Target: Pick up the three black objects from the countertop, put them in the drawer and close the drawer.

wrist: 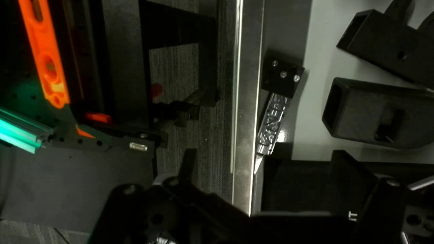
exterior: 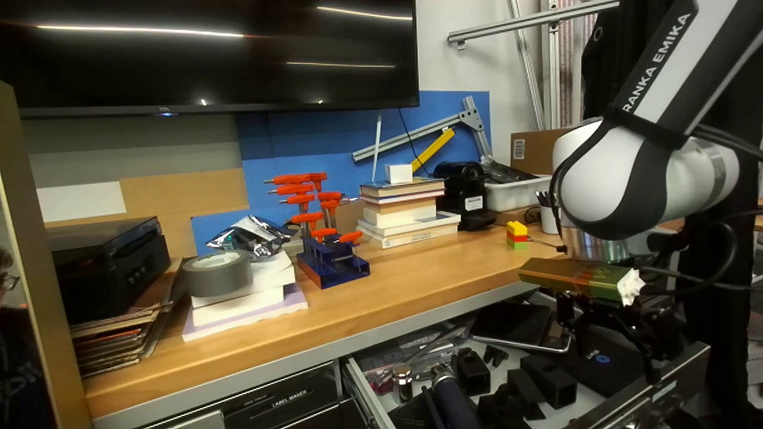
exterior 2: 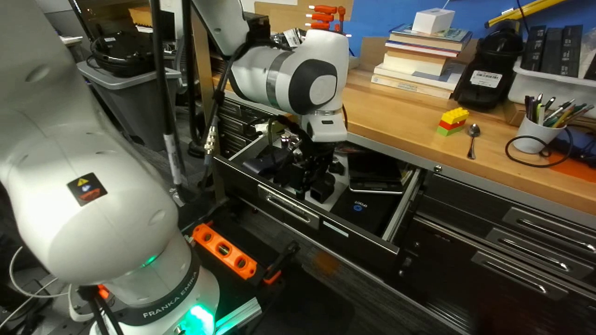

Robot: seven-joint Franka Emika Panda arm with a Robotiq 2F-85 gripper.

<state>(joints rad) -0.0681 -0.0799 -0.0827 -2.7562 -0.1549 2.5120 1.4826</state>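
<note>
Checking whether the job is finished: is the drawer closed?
No, in an exterior view the drawer stands pulled out beyond the front edge of the countertop, its inside in plain sight.

Robotics lab fitted as a workshop: before me stands one white robot arm [exterior: 632,173], lettered FRANKA EMIKA, beside a wooden countertop [exterior: 405,280] over dark drawer cabinets [exterior 2: 465,260]. The countertop bears orange-handled hex keys [exterior: 308,218] in a blue stand [exterior: 331,271], one roll of grey tape [exterior: 217,277], stacked books [exterior: 408,214], one cup of pens [exterior 2: 538,126]. Above it hangs one wide black screen [exterior: 208,59]; behind the books, aluminium profile [exterior: 411,136] before a blue panel [exterior: 325,134].
</note>
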